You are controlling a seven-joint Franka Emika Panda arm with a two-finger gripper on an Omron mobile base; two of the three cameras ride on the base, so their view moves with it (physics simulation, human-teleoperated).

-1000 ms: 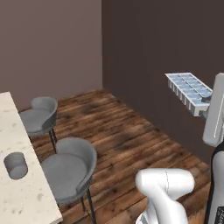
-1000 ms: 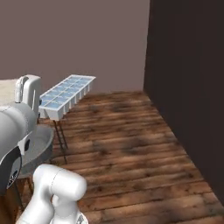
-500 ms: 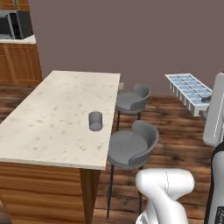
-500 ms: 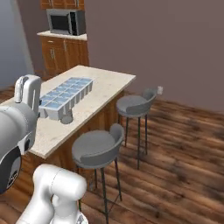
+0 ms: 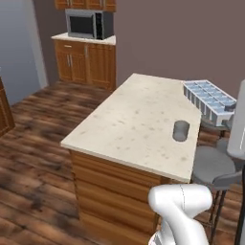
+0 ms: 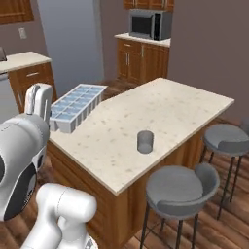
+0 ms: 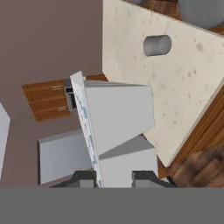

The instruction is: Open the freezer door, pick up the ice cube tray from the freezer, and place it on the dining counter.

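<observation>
- The gripper [image 7: 114,177] was clamped on the ice cube tray [image 5: 208,100], pinching it at one short end, with the two dark tips on either side of the tray in the hand view.
- The tray was up in the air, not resting on anything. In the left base view it hung by the far right corner of the dining counter [image 5: 139,119], roughly level, grid side up.
- From the right base view the tray [image 6: 76,105] sat over the counter's [image 6: 165,116] left edge, sticking out away from the white arm, with its two rows of little square pockets easy to see.
- In the hand view the tray [image 7: 118,131] ran edge-on up the middle of the shot, so you mostly saw its pale underside.
- A small grey cup [image 5: 181,130] stood upright on the cream speckled top, near the stool side, well apart from the tray. Same cup in the right base view [image 6: 145,141] and in the hand view [image 7: 156,45].
- Two grey stools [image 6: 181,187] were parked along the counter's long side.
- Behind it all, a microwave [image 5: 89,23] sat on brown wooden cabinets [image 5: 86,62] against the back wall.
- The floor [image 5: 33,143] was dark wood planks.
</observation>
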